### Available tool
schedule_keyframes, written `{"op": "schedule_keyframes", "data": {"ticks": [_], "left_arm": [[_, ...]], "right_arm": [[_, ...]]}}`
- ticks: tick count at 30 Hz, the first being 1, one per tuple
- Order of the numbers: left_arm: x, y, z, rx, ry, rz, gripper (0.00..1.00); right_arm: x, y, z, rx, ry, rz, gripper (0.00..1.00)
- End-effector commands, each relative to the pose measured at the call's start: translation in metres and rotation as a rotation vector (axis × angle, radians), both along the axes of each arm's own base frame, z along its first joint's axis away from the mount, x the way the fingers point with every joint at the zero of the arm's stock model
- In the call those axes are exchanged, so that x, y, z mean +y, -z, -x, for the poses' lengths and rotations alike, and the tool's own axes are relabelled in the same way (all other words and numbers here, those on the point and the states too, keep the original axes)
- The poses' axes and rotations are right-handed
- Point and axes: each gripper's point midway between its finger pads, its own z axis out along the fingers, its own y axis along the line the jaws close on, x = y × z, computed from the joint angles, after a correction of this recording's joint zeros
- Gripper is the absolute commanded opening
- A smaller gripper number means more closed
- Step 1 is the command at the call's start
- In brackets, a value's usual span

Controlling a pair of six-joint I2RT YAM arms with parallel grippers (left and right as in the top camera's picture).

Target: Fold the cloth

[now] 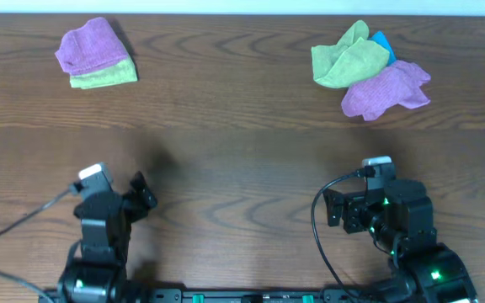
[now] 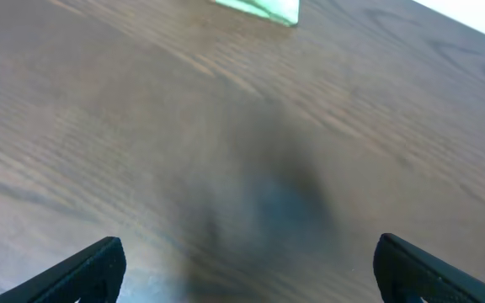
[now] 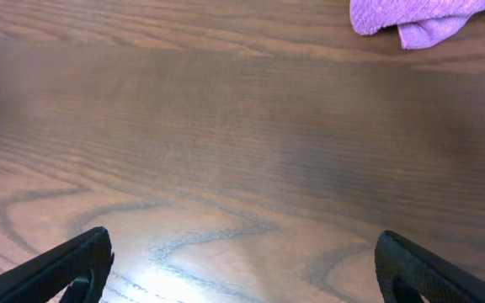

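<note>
The cloth (image 1: 386, 90) is a crumpled lilac-purple towel at the back right of the table; I see no tag on it. Its near edge shows at the top right of the right wrist view (image 3: 419, 17). My right gripper (image 1: 335, 209) is open and empty near the front right, well short of the cloth; in its wrist view (image 3: 242, 257) only bare wood lies between the fingers. My left gripper (image 1: 141, 195) is open and empty near the front left, over bare wood in its wrist view (image 2: 247, 257).
A crumpled light green cloth (image 1: 348, 57) and a blue cloth (image 1: 382, 44) lie against the back of the lilac cloth. At the back left a second, folded purple cloth (image 1: 91, 46) rests on a folded green cloth (image 1: 103, 77), whose corner shows in the left wrist view (image 2: 263, 8).
</note>
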Motion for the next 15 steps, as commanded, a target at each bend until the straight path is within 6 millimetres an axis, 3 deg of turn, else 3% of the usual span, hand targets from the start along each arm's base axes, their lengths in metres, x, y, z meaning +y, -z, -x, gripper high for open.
{"op": "schedule_keyframes", "data": {"ticks": [1,15], "left_arm": [[0.002,0.009,0.009,-0.007,0.021,-0.026,0.95],[0.022,0.036,0.055,0.149,0.05,-0.171,0.95]], "right_arm": [[-0.004,0.002,0.0,0.006,0.03,-0.001,0.99],[-0.004,0.002,0.0,0.005,0.03,-0.002,0.99]]}}
